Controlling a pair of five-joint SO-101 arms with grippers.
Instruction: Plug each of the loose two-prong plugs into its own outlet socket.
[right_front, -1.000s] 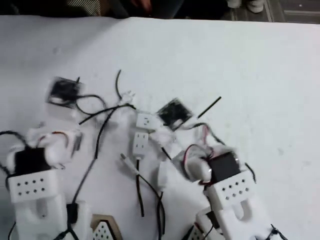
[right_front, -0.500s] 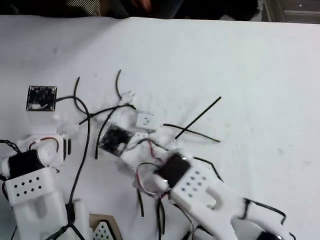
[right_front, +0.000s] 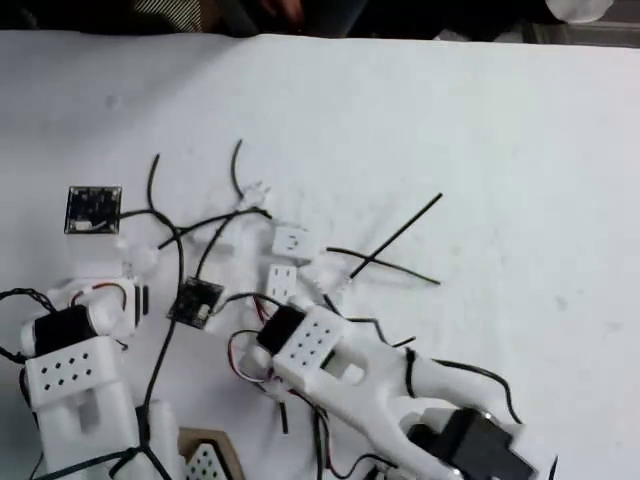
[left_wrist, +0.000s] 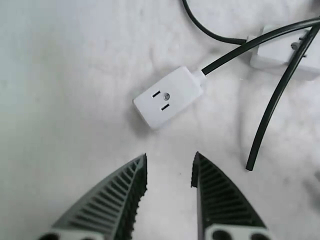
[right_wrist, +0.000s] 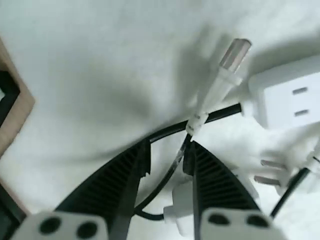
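Bare table (right_front: 500, 130) at right; black cords (right_front: 397, 233) around the outlet sockets (right_front: 291, 241).

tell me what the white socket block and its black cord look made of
The white rectangular socket block looks like smooth moulded plastic, matte, with rounded edges. Its thin black cord seems rubber- or vinyl-sheathed, since it curves softly.

Two arms (right_front: 75, 385) (right_front: 345, 365), three sockets (right_front: 292, 241) (right_front: 281, 283), three plugs (right_front: 255, 192) (right_front: 335, 282).
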